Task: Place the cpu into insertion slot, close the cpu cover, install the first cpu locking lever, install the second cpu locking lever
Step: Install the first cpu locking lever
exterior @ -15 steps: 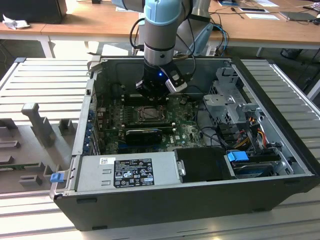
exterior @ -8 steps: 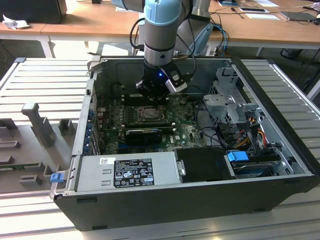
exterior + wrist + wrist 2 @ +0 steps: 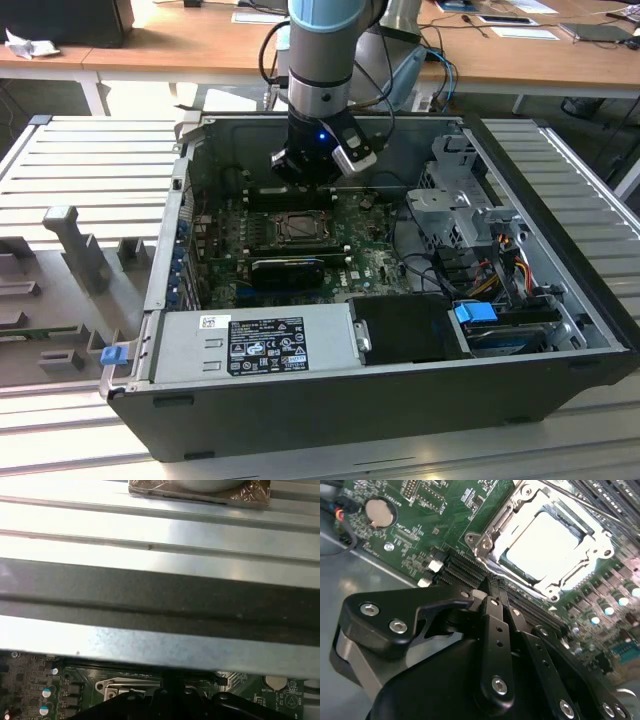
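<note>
An open black computer case (image 3: 560, 300) lies on a ribbed metal surface (image 3: 90, 170), holding a green motherboard (image 3: 375, 262), a grey power supply (image 3: 255, 340), coloured cables (image 3: 500, 255) and a coin battery (image 3: 379, 511).

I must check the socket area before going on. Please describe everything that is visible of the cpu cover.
The cpu cover is a thin square frame of bright silvery metal with a large square window. In the second wrist view it lies flat, closed over the cpu, whose pale top shows through the window. It sits on the green motherboard, beyond the gripper, which does not touch it.

Silver cpu (image 3: 547, 542) under closed cpu cover (image 3: 492, 535)
</note>
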Controlling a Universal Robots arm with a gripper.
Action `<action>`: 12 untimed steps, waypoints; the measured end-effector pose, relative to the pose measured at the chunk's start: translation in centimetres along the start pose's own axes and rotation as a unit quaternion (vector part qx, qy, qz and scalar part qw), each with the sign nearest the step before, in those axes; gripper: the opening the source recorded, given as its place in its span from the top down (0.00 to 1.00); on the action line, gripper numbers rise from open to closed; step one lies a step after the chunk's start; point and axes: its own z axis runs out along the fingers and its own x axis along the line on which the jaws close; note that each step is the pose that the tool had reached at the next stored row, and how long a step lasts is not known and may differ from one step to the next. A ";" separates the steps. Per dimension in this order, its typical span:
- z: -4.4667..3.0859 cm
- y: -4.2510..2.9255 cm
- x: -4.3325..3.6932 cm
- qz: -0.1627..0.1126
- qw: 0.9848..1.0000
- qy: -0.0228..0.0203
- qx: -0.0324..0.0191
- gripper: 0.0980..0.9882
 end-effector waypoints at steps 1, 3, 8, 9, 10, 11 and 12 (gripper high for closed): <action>0.01 0.00 0.00 0.000 1.000 0.000 0.000 0.99; -0.01 -0.11 0.00 0.001 1.000 0.000 0.000 0.99; -0.03 -0.36 -0.02 0.004 1.000 0.000 0.000 0.99; -0.04 -0.40 -0.02 0.004 1.000 0.000 0.000 0.99; -0.04 -0.45 -0.03 0.004 1.000 -0.001 0.000 0.99; -0.04 -0.48 -0.03 0.004 1.000 0.000 0.000 0.99; -0.05 -0.54 -0.03 0.004 1.000 0.000 0.000 0.99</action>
